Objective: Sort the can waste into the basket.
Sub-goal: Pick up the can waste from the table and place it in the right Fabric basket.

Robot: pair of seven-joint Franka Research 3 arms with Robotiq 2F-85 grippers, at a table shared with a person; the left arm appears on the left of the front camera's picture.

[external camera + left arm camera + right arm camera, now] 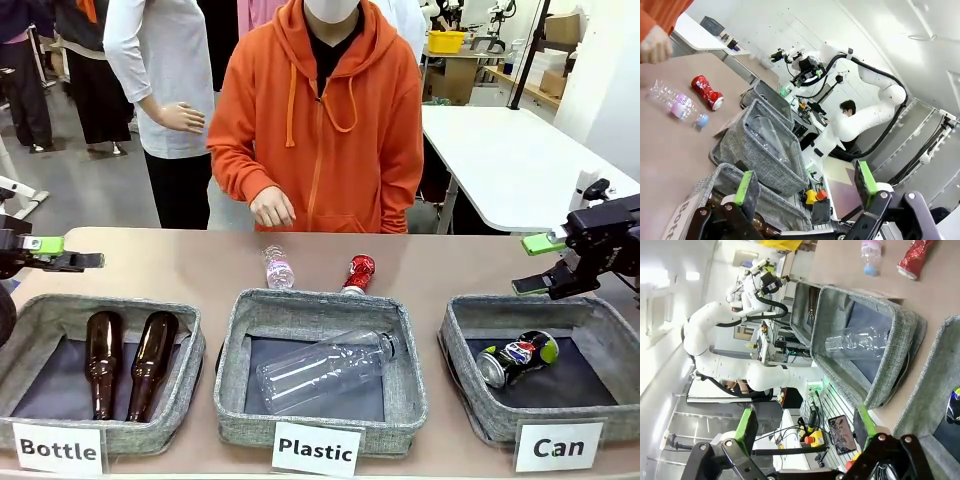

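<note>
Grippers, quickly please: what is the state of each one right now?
Black, green-padded left gripper: open, holding nothing.
Black, green-padded right gripper: open, holding nothing.

The black can (517, 358) with the blue and red logo is dented. It lies on its side on the dark bottom of the grey basket (500, 304). A white card (558, 446) on the basket says "Can". The red can (358, 273) is squashed. It lies on the counter (170, 262) near the middle, well apart from the basket.
</note>
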